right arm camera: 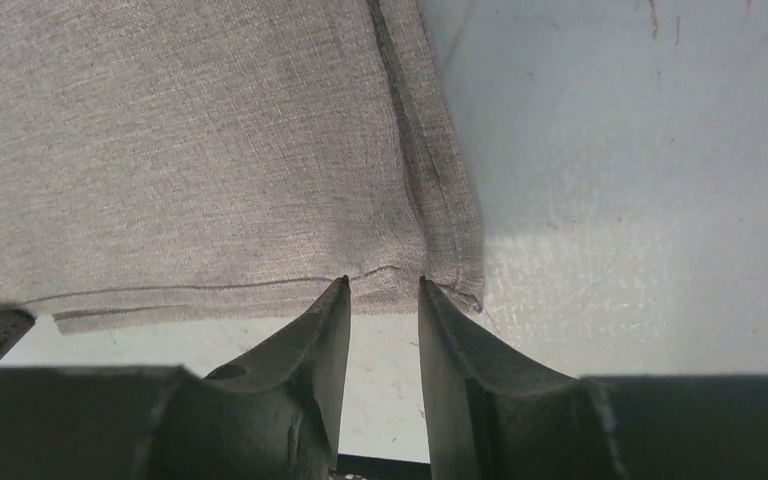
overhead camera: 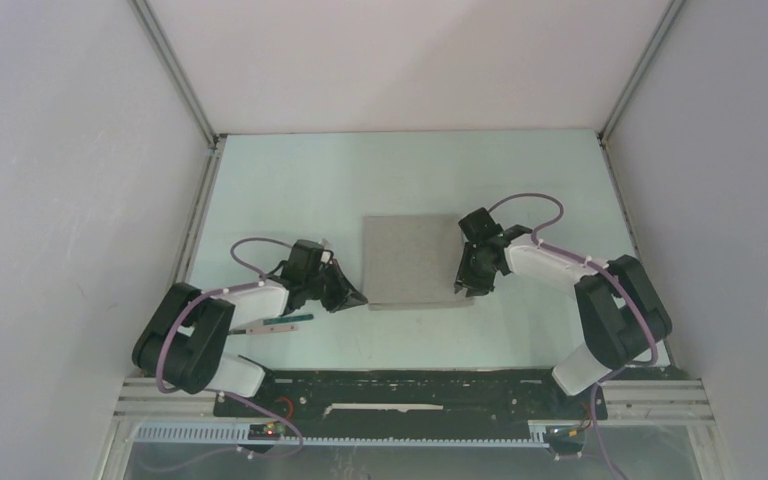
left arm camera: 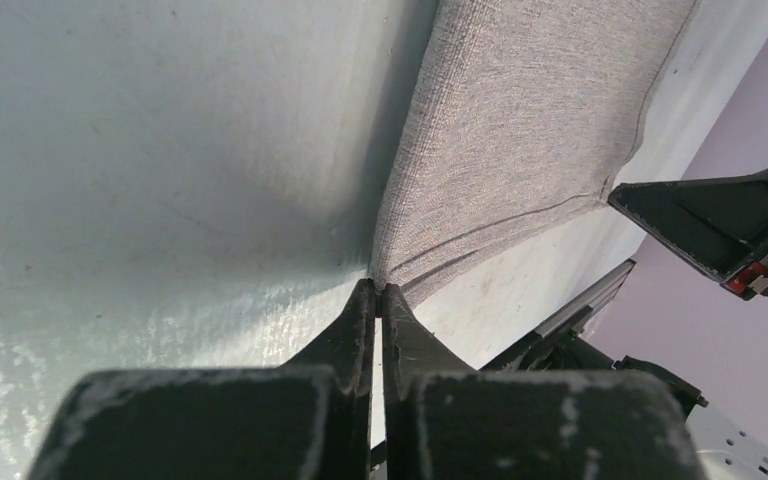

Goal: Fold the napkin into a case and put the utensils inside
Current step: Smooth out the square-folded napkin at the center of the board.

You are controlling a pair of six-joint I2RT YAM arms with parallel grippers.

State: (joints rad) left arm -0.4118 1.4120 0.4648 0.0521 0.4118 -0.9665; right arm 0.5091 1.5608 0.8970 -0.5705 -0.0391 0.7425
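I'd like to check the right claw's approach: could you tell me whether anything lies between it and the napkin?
Nothing visible does. The right claw is open, with its tips right at the napkin's near edge, close to a corner. Only bare table shows beside them.

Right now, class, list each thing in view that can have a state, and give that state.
napkin: folded over, lying flat on the table.
left end effector: shut on the napkin's near left corner.
right end effector: open, tips at the napkin's near edge, gripping nothing.
utensils: lying loose on the table, outside the napkin.
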